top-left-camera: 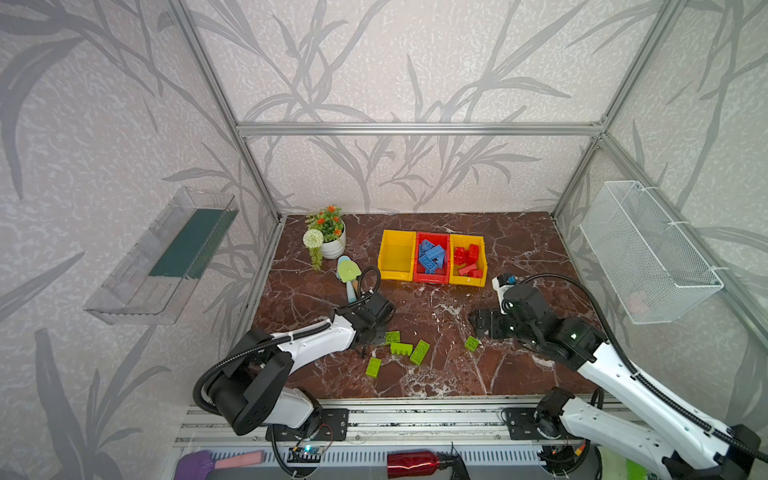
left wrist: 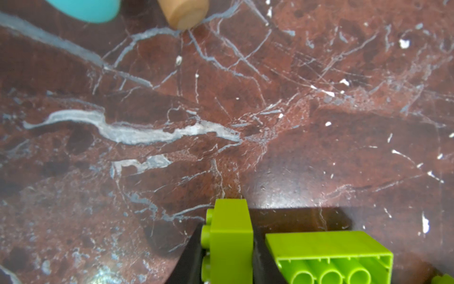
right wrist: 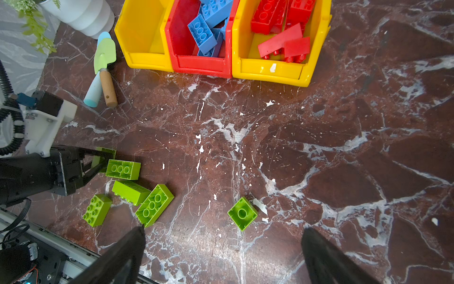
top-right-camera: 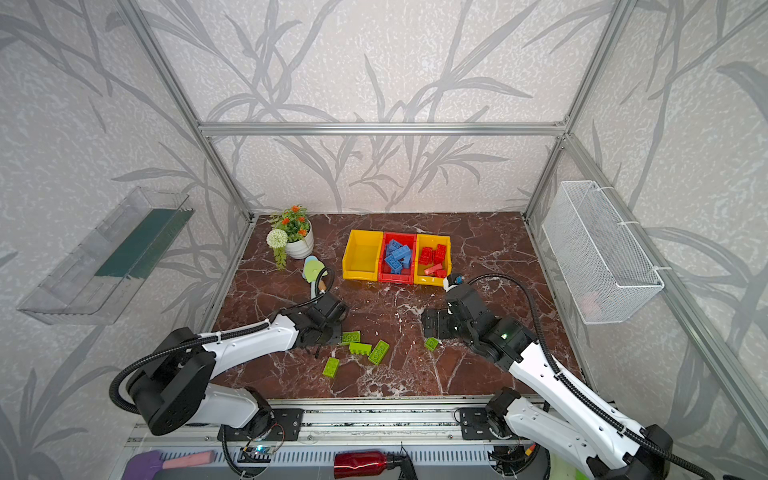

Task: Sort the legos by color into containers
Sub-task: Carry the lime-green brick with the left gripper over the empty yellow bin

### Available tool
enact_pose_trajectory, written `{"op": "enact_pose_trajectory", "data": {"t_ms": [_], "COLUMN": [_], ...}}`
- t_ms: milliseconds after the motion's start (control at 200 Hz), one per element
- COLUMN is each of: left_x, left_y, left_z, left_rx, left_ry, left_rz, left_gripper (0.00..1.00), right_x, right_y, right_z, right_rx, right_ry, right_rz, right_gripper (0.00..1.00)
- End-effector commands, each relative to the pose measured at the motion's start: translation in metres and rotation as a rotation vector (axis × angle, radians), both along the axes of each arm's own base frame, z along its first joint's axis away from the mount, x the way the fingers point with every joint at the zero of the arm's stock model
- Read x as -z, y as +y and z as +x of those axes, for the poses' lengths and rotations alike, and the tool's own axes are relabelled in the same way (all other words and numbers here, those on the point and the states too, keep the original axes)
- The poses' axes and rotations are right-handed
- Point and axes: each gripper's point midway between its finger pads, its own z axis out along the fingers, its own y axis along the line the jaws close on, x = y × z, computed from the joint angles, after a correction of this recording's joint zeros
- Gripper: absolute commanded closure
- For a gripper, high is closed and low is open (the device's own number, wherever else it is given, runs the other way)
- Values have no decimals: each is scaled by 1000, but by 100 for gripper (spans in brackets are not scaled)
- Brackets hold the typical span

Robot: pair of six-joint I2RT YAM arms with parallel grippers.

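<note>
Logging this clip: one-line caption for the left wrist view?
Left gripper shut on a lime green brick, a second green brick beside it on the marbled tabletop.

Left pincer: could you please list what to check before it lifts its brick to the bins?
1. Left pincer shut on green brick: ok.
2. Neighbouring brick free of that pincer: cannot tell, very close.
3. Empty yellow bin ready for greens: ok.
4. Trowel off the way there: cannot tell.
5. Right pincer open, well apart: ok.
6. Red bin and other yellow bin hold no green: ok.
</note>
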Motion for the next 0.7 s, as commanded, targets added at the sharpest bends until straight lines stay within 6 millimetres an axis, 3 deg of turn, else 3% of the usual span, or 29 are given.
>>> {"op": "enact_pose_trajectory", "data": {"t_ms": [0, 140, 265, 465, 695], "left_x": [-1, -17, -43, -83, -102], "left_y": [4, 0, -10, -34, -56], "left_z": [1, 9, 32, 94, 174], "left_rx": [-14, 5, 39, 85, 93], "left_ry": [1, -21, -65, -133, -156], "left_rz": [9, 20, 38, 37, 6], "left_gripper": [79, 86, 88, 88, 89], "right_x": [-6, -7, -6, -10, -14], "right_y": [-3, -2, -1, 1, 9], "right_z": [-1, 0, 2, 5, 12], "right_rx": [7, 6, 2, -14, -38], "right_ry": [-16, -25, -31, -45, -48], "right_rz": [1, 0, -3, -13, -20], "right_gripper": [1, 1, 1, 1, 1]}}
